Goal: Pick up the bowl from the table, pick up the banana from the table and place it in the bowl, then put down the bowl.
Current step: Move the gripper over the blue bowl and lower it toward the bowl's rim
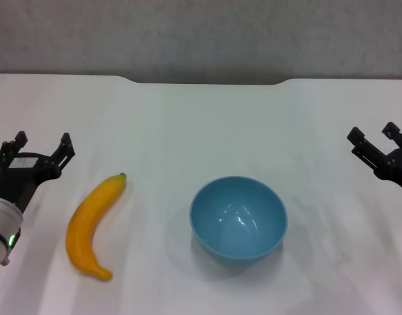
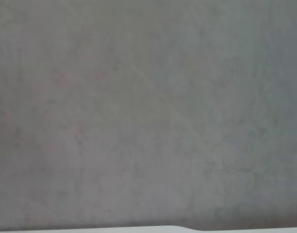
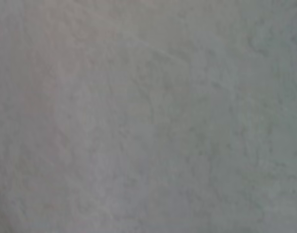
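The light-blue bowl (image 1: pixel 238 218) stands upright and empty on the white table (image 1: pixel 188 125), a little right of the middle. The yellow banana (image 1: pixel 92 225) lies on the table to the left of the bowl, its dark stem tip pointing away from me. My left gripper (image 1: pixel 42 147) is open and empty at the left edge, left of the banana and apart from it. My right gripper (image 1: pixel 374 135) is open and empty at the right edge, well right of the bowl. Neither wrist view shows the bowl, the banana or any fingers.
The table's far edge has a shallow notch (image 1: pixel 207 81) with a grey wall (image 1: pixel 201 33) behind it. The left wrist view shows that wall (image 2: pixel 148 111) and a strip of table edge (image 2: pixel 139 229). The right wrist view shows only a grey surface (image 3: pixel 148 116).
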Controlling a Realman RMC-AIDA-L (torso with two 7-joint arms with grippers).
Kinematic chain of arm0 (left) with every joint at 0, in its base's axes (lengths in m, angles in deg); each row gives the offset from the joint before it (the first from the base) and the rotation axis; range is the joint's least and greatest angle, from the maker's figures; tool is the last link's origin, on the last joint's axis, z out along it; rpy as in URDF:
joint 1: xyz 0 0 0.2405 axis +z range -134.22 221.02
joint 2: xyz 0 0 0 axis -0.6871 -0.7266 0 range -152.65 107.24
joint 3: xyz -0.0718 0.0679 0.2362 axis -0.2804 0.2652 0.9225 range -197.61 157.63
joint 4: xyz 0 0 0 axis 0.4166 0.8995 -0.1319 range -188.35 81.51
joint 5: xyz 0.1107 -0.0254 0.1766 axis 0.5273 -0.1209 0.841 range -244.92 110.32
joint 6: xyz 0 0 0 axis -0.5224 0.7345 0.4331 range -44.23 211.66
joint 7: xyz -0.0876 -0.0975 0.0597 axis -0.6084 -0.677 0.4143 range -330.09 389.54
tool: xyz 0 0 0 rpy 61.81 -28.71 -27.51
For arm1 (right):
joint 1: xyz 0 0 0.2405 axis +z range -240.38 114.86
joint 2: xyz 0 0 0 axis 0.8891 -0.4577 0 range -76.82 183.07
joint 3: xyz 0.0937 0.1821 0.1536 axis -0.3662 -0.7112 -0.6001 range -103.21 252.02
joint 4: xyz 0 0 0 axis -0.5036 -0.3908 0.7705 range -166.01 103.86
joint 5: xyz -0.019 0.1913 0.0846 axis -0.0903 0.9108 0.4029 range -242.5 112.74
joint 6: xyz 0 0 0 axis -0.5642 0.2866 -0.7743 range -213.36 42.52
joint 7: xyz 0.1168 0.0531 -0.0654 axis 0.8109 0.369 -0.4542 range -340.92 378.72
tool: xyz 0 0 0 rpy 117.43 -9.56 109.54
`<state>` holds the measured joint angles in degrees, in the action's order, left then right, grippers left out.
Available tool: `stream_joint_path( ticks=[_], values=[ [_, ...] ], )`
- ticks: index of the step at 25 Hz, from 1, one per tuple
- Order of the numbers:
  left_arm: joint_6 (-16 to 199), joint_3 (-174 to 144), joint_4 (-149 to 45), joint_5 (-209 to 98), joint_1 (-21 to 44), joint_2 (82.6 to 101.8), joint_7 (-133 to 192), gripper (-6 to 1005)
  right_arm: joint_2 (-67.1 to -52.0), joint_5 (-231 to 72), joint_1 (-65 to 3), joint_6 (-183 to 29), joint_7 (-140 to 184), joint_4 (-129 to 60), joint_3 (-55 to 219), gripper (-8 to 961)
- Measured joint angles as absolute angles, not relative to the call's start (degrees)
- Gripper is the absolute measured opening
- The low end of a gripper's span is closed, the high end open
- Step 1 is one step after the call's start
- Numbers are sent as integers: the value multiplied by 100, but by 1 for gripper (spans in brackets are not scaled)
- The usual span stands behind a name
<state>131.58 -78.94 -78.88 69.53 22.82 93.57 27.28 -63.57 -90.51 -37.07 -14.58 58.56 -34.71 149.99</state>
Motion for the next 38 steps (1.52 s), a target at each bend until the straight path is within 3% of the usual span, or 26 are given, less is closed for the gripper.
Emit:
stream_joint_path(
  ticks=[24, 30, 38],
  values=[
    [13009, -7896, -7864, 7025, 2257, 9376, 2725, 892, -6323, -9287, -3503, -1489, 5791, -3475, 15089, 907],
    [12904, -7896, -7865, 7025, 2263, 9370, 2726, 892, -6232, -10480, -3054, -2656, 6509, -3913, 15095, 908],
    [12775, -7896, -7865, 7025, 2279, 9359, 2732, 892, -6211, -11895, -3092, -3534, 8384, -5193, 15123, 908]
  ],
)
